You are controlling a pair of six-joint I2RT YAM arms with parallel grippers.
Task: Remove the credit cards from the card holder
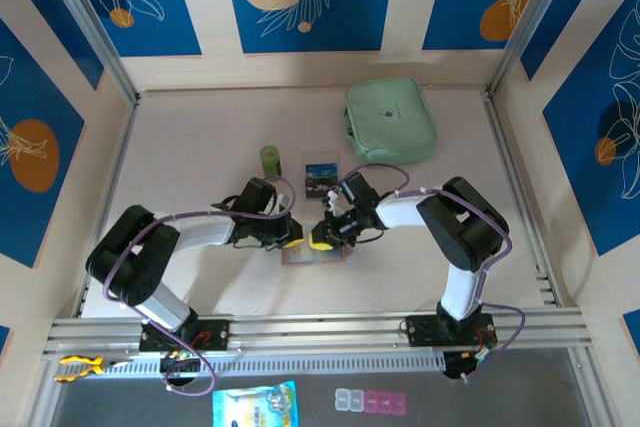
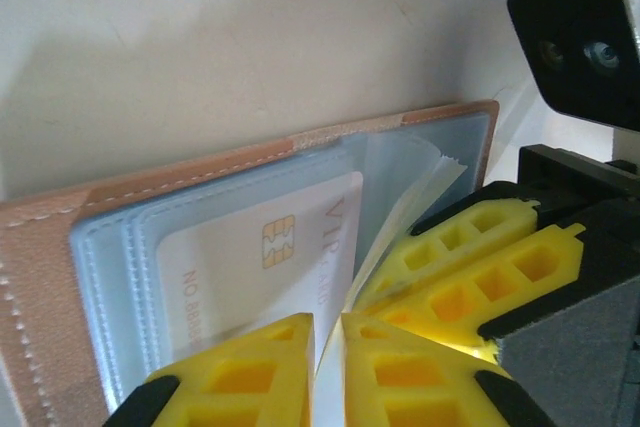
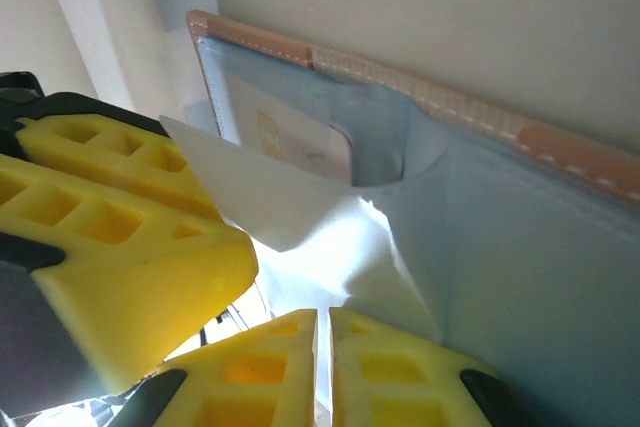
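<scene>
The card holder point(image 1: 312, 254) lies open on the table between my two grippers, its tan leather edge point(image 2: 200, 172) point(image 3: 450, 107) around grey-clear pockets. A whitish credit card point(image 2: 230, 257) point(image 3: 300, 142) with a gold chip sits inside a pocket. One thin whitish pocket leaf point(image 2: 420, 197) point(image 3: 270, 197) stands lifted off the holder. My left gripper point(image 1: 291, 239) point(image 2: 327, 332) is part open around its edge. My right gripper point(image 1: 322, 239) point(image 3: 323, 322) point(image 2: 420, 262) pinches the same leaf from the other side. I cannot tell whether a card lies inside that leaf.
A mint-green zip pouch point(image 1: 390, 119) lies at the back right. A clear plastic box point(image 1: 322, 175) and a small green cylinder point(image 1: 269, 158) stand just behind the grippers. Side walls and the metal rail point(image 1: 320, 332) at the near edge bound the table.
</scene>
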